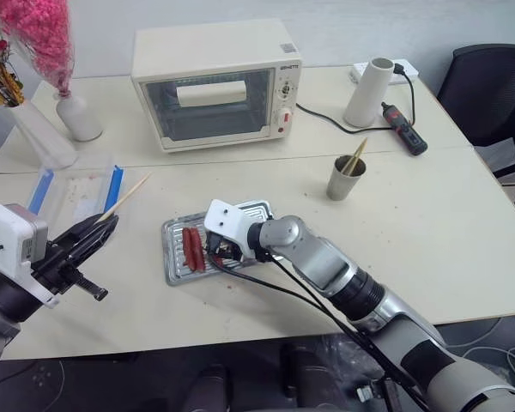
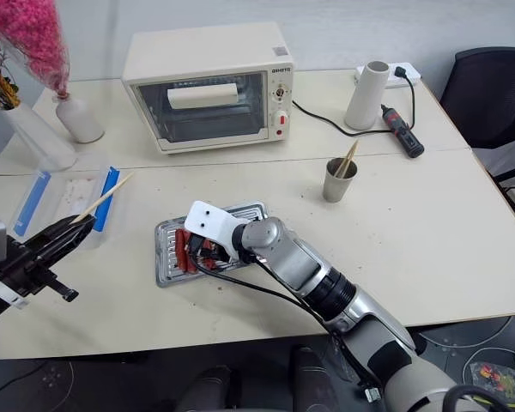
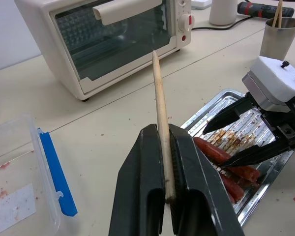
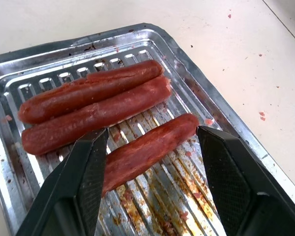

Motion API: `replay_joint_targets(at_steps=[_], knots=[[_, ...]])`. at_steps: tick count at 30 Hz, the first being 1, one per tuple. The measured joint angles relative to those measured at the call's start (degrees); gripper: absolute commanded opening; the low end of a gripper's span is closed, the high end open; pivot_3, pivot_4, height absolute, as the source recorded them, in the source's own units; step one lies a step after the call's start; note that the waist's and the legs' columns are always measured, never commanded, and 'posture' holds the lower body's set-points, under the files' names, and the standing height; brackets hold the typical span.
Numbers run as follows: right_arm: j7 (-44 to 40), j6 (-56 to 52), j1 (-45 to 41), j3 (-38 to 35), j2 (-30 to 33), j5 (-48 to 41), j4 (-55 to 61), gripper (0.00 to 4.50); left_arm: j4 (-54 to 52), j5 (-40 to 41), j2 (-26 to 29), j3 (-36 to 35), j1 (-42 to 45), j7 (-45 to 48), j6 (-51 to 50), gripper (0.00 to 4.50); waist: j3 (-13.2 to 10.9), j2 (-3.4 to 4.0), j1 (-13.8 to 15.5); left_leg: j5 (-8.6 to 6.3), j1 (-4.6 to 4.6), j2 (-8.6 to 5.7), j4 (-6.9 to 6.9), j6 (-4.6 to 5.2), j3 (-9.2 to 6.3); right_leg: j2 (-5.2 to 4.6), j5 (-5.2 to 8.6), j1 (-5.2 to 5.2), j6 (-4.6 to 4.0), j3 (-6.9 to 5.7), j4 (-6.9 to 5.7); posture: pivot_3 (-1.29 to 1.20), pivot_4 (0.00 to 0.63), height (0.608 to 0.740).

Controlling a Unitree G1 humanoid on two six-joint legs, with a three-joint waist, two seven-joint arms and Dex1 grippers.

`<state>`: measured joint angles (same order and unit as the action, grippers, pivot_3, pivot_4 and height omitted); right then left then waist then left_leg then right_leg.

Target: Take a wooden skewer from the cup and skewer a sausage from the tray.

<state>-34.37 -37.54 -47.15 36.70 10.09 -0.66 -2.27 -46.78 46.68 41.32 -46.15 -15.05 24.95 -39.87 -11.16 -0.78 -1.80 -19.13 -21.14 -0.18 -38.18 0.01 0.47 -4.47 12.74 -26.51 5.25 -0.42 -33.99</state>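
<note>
My left gripper [image 3: 160, 129] is shut on a wooden skewer [image 3: 160, 108], which points up and forward from its tips over the table's left side [image 1: 124, 197]. The silver tray [image 4: 19, 78] holds three reddish-brown sausages. My right gripper [image 4: 151, 132] is open just above the tray, its two fingers on either side of the nearest sausage [image 4: 147, 147]. I cannot tell whether they touch it. The other two sausages [image 4: 88, 91] lie side by side beyond it. The grey-beige cup [image 1: 344, 178], with more skewers in it, stands to the right of the tray.
A cream toaster oven [image 1: 215, 81] stands at the back. A clear plastic box with blue clips [image 1: 73, 193] lies left of the tray. A white cylinder [image 1: 369, 90] and a black tool [image 1: 403, 129] are at the back right, a vase [image 1: 73, 116] at the back left.
</note>
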Motion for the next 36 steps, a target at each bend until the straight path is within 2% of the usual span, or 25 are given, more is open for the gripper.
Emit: replay_joint_targets(at_steps=[10,21,24,27,36], knots=[[-3.23,-2.71,2.9,1.96,0.84,3.0,3.86,2.94,0.36,-1.7,-0.02,1.27,-0.33,0.9,1.93,0.0,0.08,-0.12,0.05,0.01,0.03,0.0,-0.01,-0.01,-0.01,-0.01,0.01,0.01,-0.01,0.0,-0.02,0.0,0.15,0.74],[-5.0,-0.94,2.93,1.48,0.77,4.09,2.73,2.94,2.06,-2.7,0.16,1.94,0.98,1.41,3.16,0.0,0.14,-0.23,0.03,0.03,0.07,-0.01,-0.01,-0.05,-0.01,0.01,0.02,0.02,-0.03,-0.01,-0.09,0.0,0.15,0.74],[-5.84,1.25,2.75,1.31,0.79,4.18,1.29,2.36,2.38,-3.35,0.16,2.59,1.16,1.41,3.2,0.0,0.15,-0.25,0.03,0.04,0.09,0.0,-0.01,-0.07,-0.01,0.02,0.02,0.03,-0.03,-0.01,-0.11,0.0,0.15,0.74],[-6.2,2.49,2.12,0.39,0.79,4.2,-0.9,1.44,2.38,-3.85,0.16,3.51,1.81,1.4,3.5,0.0,0.17,-0.28,0.07,0.06,0.11,-0.01,-0.01,-0.1,-0.01,0.01,0.02,0.04,-0.03,-0.01,-0.14,0.0,0.15,0.74],[-8.89,-0.14,0.8,-3.84,0.38,2.79,-3.89,1.44,2.56,-4.56,0.14,4.8,3.24,1.38,3.78,0.0,0.19,-0.31,0.06,0.06,0.1,0.0,-0.01,-0.1,-0.03,0.01,0.02,0.03,-0.04,-0.01,-0.17,0.0,0.15,0.74]])
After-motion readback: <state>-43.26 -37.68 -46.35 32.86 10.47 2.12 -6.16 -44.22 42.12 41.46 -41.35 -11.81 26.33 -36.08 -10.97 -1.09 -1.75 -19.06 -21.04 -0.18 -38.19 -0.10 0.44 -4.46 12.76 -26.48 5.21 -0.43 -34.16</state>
